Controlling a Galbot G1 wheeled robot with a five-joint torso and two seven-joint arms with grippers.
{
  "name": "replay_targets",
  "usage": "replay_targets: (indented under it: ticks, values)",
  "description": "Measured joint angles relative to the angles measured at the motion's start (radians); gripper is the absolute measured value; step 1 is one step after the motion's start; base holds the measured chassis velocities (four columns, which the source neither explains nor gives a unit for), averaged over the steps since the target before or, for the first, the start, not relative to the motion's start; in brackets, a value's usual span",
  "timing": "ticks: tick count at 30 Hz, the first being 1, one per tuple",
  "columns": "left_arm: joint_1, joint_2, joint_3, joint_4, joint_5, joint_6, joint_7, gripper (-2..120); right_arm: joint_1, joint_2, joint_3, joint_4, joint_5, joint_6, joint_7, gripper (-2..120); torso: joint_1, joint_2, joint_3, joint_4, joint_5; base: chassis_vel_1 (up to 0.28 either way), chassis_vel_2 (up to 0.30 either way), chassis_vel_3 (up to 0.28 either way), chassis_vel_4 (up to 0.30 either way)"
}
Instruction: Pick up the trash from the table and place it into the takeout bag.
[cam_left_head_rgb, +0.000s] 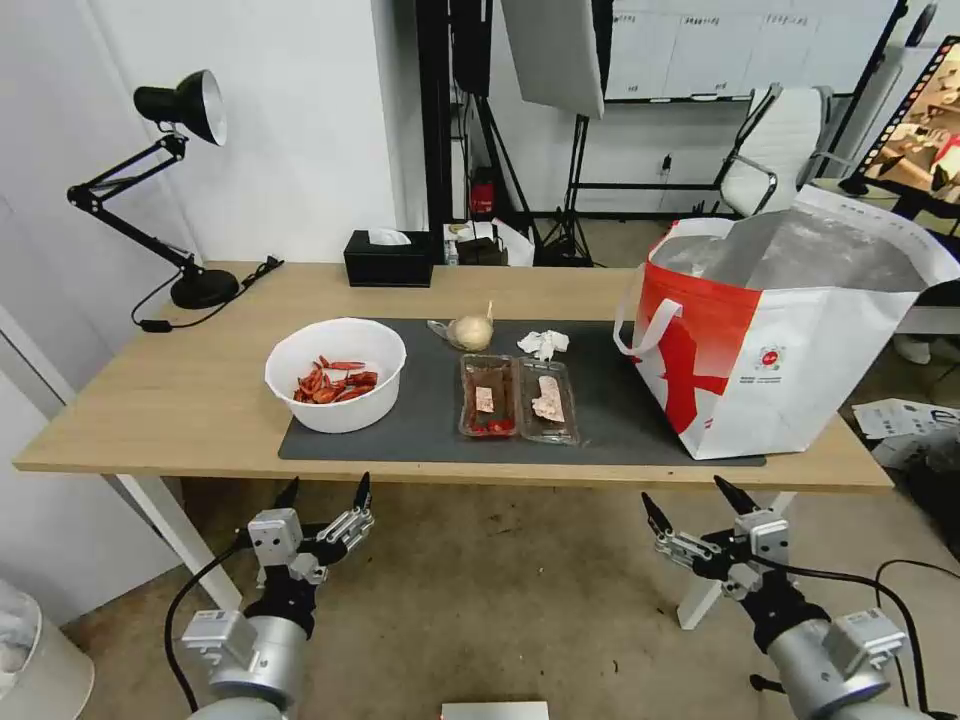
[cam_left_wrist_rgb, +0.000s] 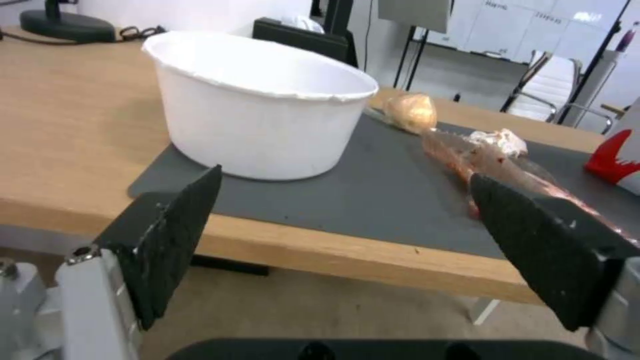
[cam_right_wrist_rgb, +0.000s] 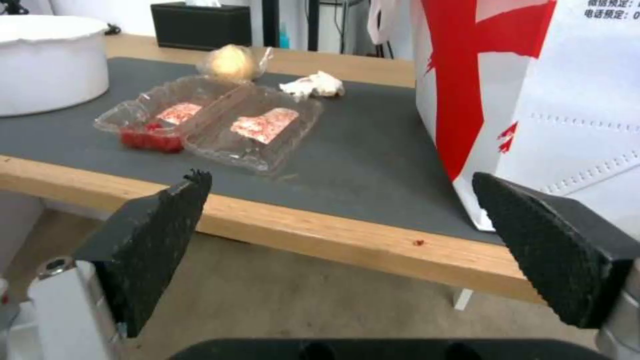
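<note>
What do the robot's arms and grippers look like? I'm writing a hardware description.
Both arms have silver-grey cylindrical wrists with black joints and black cables. The left gripper and right gripper each carry two pointed black fingers on silver metal mounts. Up close, the finger pads are wedge-shaped with a rough black textured surface.

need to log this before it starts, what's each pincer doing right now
Left pincer: open, holding nothing, in front of the table's front edge.
Right pincer: open, holding nothing, also in front of that edge.
</note>
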Motion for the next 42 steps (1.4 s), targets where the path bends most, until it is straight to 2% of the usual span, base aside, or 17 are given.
replay_targets:
  ticks: [3,18,22,23,25,26,28,32,38,42]
  values:
    - [0.002,0.000,-0.003,0.000,0.001,-0.009,0.006,100,0.000,0.000,-0.004,-0.002,0.002,0.001,0.000,100,0.000,0.000,0.000,0.0000,0.0000,0.000,0.000,0.000,0.000]
    - [-0.002,-0.001,-0.006,-0.005,0.000,-0.011,0.010,100,0.031,-0.013,-0.040,0.001,0.210,-0.065,0.073,100,0.000,0.000,0.000,0.0000,0.0000,0.000,0.000,0.000,0.000]
    - [-0.003,-0.001,-0.005,-0.010,-0.002,-0.007,0.010,100,0.067,-0.033,-0.061,0.016,0.404,-0.132,0.151,100,0.000,0.000,0.000,0.0000,0.0000,0.000,0.000,0.000,0.000]
    - [-0.003,-0.001,-0.005,-0.010,-0.002,-0.007,0.010,100,0.067,-0.033,-0.061,0.016,0.404,-0.132,0.151,100,0.000,0.000,0.000,0.0000,0.0000,0.000,0.000,0.000,0.000]
    - [-0.003,0.001,-0.006,-0.013,-0.004,-0.004,0.010,100,0.096,-0.046,-0.080,0.027,0.564,-0.173,0.229,100,0.000,0.000,0.000,0.0000,-0.0001,0.000,0.000,0.000,0.000]
    - [-0.003,0.001,-0.006,-0.013,-0.004,-0.004,0.010,100,0.096,-0.046,-0.080,0.027,0.564,-0.173,0.229,100,0.000,0.000,0.000,0.0000,-0.0001,0.000,0.000,0.000,0.000]
    - [0.000,0.005,-0.009,-0.020,-0.005,0.002,0.010,100,0.131,-0.055,-0.108,0.030,0.714,-0.203,0.301,100,0.000,0.000,0.000,0.0000,0.0000,0.000,0.000,0.000,0.000]
    - [0.005,0.006,-0.010,-0.025,-0.005,0.009,0.010,100,0.161,-0.062,-0.142,0.028,0.814,-0.217,0.352,100,0.000,0.000,0.000,0.0000,0.0000,0.000,0.000,0.000,0.000]
    - [0.011,0.007,-0.010,-0.033,0.000,0.012,0.009,100,0.251,-0.085,-0.195,0.022,1.049,-0.227,0.482,100,0.000,0.000,0.000,0.0000,0.0000,0.000,0.000,0.000,0.000]
    - [0.016,0.007,-0.011,-0.036,0.002,0.013,0.009,100,0.302,-0.104,-0.218,0.002,1.096,-0.229,0.525,100,0.000,0.000,0.000,0.0000,0.0000,0.000,0.000,0.000,0.000]
